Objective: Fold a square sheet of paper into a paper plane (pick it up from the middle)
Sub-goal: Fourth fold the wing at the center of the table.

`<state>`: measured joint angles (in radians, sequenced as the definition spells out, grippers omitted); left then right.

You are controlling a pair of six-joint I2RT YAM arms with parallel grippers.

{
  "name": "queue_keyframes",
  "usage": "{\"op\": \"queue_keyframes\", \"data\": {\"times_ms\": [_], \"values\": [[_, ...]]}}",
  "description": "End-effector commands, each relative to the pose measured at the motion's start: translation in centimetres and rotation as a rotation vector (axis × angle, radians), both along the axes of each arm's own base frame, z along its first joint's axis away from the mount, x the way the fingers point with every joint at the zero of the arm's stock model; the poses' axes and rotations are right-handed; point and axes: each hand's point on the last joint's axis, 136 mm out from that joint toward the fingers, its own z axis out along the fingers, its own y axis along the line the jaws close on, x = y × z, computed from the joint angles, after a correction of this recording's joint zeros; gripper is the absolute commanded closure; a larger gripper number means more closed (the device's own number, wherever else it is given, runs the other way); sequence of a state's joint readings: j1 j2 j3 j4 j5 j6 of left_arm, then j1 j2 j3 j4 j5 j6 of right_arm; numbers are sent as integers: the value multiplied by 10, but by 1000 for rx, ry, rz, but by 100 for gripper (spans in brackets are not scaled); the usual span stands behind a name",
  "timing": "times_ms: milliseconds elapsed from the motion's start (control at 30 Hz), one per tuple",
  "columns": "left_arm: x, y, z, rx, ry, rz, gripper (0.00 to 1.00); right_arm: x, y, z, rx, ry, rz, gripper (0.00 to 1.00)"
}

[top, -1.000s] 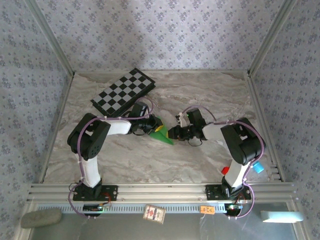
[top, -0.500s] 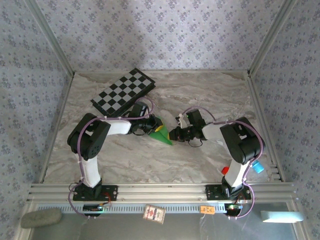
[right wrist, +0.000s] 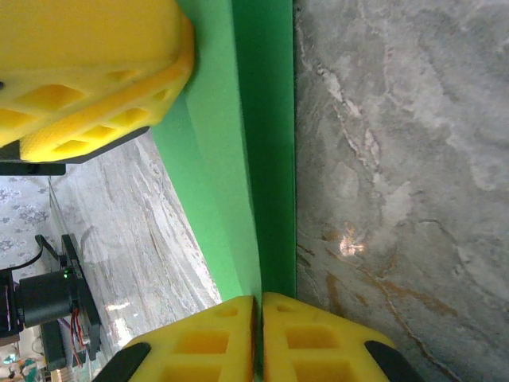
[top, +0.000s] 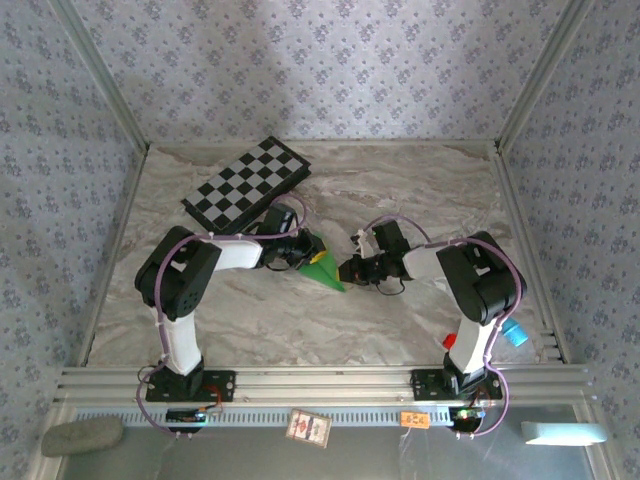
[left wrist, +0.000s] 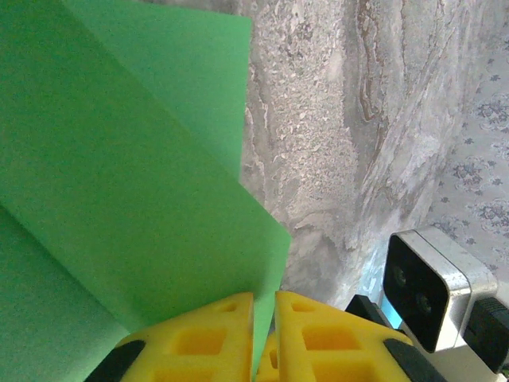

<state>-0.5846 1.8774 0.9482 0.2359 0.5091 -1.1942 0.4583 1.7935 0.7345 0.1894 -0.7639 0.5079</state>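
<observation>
- From above, one green paper plane [top: 322, 268] is sitting around the middle of the counter [top: 300, 320]. Two arms are meeting at it, the left fingers [top: 311, 256] slightly apart and right fingers [top: 346, 270] gripping one side. One checkered board [top: 247, 182] is lying behind, and open marble is showing in front.
- Left wrist: two yellow fingers [left wrist: 191, 342] are standing slightly apart over the paper's near edge, with bare counter running alongside.
- Right wrist: two fingers [right wrist: 318, 346] are clamping the folded edge, with bare marble lying to its right.
</observation>
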Motion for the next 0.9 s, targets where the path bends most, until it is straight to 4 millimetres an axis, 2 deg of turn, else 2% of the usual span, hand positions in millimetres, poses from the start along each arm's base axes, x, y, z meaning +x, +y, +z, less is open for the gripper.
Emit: {"op": "queue_keyframes", "data": {"times_ms": [0,433,667,867], "values": [[2,-3,-4,0,6,-16,85,-3,-4,-13,-45,42,-1,88],[1,-3,-13,10,25,-21,85,-5,-7,-19,-73,65,-7,87],[1,-2,-15,15,28,-20,86,-2,-5,-2,-38,46,-10,80],[1,-2,-15,15,29,-22,86,-12,-6,6,-14,69,8,76]]}}
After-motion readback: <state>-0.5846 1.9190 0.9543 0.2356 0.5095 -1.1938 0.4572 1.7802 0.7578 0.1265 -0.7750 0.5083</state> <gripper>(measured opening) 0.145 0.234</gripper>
